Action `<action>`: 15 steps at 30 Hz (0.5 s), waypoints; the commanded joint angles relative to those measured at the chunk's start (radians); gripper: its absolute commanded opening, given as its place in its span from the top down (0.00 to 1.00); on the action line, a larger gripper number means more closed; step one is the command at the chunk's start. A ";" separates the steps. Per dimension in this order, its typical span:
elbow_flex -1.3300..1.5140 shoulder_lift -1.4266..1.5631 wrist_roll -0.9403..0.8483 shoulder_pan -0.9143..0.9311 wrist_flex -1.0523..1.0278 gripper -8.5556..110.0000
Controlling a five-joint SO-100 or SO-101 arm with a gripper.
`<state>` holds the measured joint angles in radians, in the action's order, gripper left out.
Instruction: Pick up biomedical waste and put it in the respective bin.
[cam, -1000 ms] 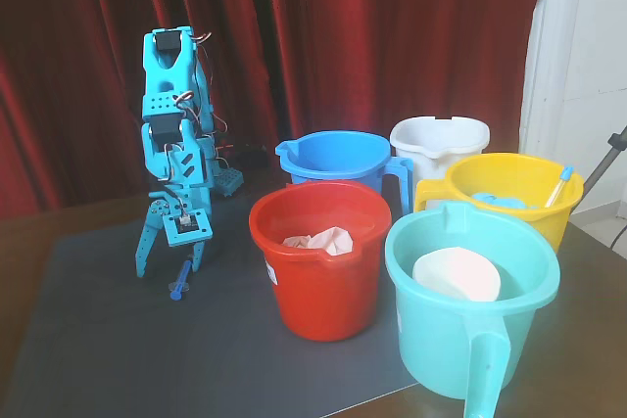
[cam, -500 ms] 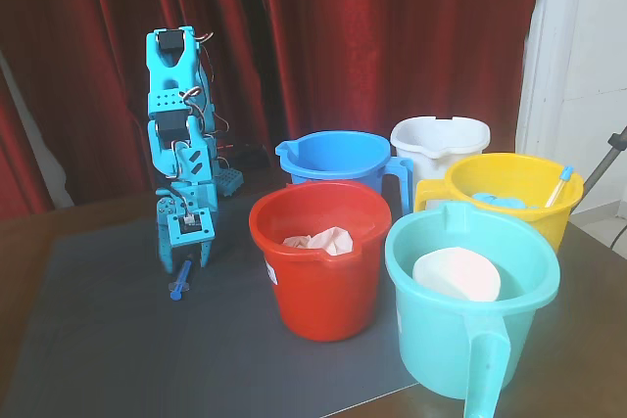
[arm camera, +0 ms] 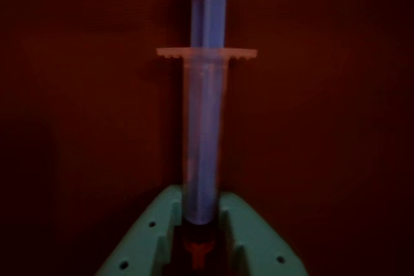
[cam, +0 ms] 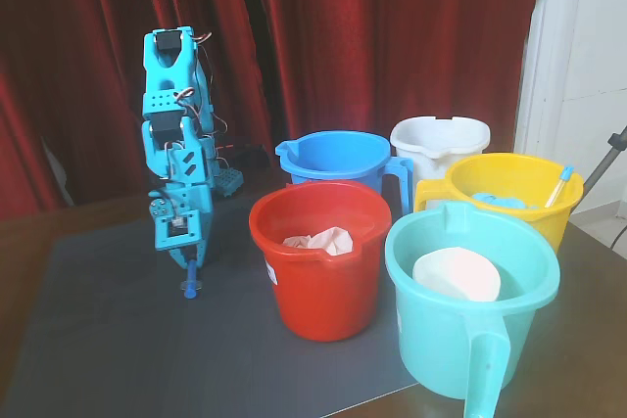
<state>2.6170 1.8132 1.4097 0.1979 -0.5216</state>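
In the fixed view, the turquoise arm stands folded at the back left of a dark grey mat (cam: 118,340) that covers the counter (cam: 20,242). Its hand (cam: 186,259) points down, and the syringe (cam: 190,279) lies nearly level in its fingers, its blue plunger end toward the camera, at or just above the mat; contact cannot be judged from this angle. To the right stand five buckets, close together. The red bucket (cam: 323,291) is nearest the arm and holds crumpled pale material. Behind it is the blue bucket (cam: 338,159), with the white bucket (cam: 439,139) to its right. The yellow bucket (cam: 509,193) has a pale syringe (cam: 558,186) leaning on its rim. The teal bucket (cam: 470,330) is at the front and holds something white and rounded. Red curtains fill the background.

In the wrist view, which is dim and reddish, the hand (arm camera: 197,224) enters from the bottom edge, its two pale green fingers (arm camera: 155,237) closed narrowly on the tip end of the syringe (arm camera: 202,127). The barrel runs straight up the picture, past its flange, to the blue plunger at the top edge.
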 commanded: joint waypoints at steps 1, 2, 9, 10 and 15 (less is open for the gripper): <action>-0.012 0.018 -0.006 0.017 0.040 0.93; -0.006 0.018 -0.020 0.014 0.071 0.93; -0.106 0.021 -0.028 0.009 0.112 0.93; -0.132 0.021 -0.025 0.009 0.109 0.93; -0.285 0.020 -0.014 -0.060 0.028 0.93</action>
<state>2.4406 1.8101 1.3898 0.1825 -0.4341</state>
